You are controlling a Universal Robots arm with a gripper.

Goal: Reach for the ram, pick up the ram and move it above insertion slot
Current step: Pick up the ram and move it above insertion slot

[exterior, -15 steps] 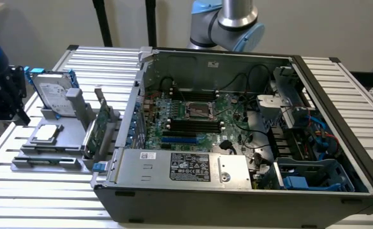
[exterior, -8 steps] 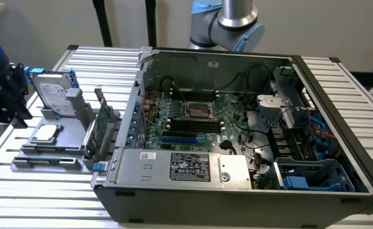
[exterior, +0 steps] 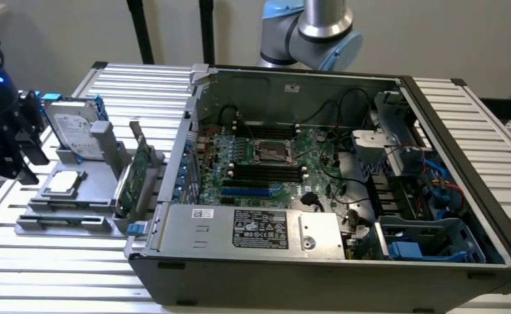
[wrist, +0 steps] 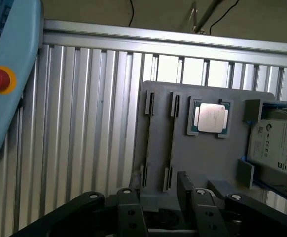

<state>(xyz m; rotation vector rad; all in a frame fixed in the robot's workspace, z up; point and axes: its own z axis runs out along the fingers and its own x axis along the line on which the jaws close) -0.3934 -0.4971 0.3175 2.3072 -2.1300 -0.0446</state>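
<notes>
The slatted metal desk (exterior: 54, 275) carries an open computer case (exterior: 325, 284) and, just beside it on the exterior view's left, a grey holder (wrist: 207, 163) on which spare parts are parked. The step in hand is judged to be the reach. In the wrist view the jaws are seen standing apart and empty, above one edge of the holder.

On the holder a silver hard drive (wrist: 281, 148) is kept at one end. A green card (exterior: 133, 186) with a metal bracket stands on edge on the side nearest the case. A square processor chip (wrist: 211, 118) lies flat in its frame. Beside the chip two pairs of slotted posts are seen. The ram (wrist: 172, 143) is taken to be the thin dark strip set on edge between the pair nearer the chip. It cannot be told with certainty from a bare groove, so it should be checked before any grip is made.

For a good reach, the jaws should be turned so that one faces each flat side of the strip. They should be centred along its length, between the posts. The descent should be kept straight and slow, since the posts and the chip's frame lie close by. The green card should be given room and not mistaken for the target. Closing is best held back until the strip's upper edge is well between the jaws. A stick this thin is likely to tilt in its posts if pinched at a corner.
</notes>
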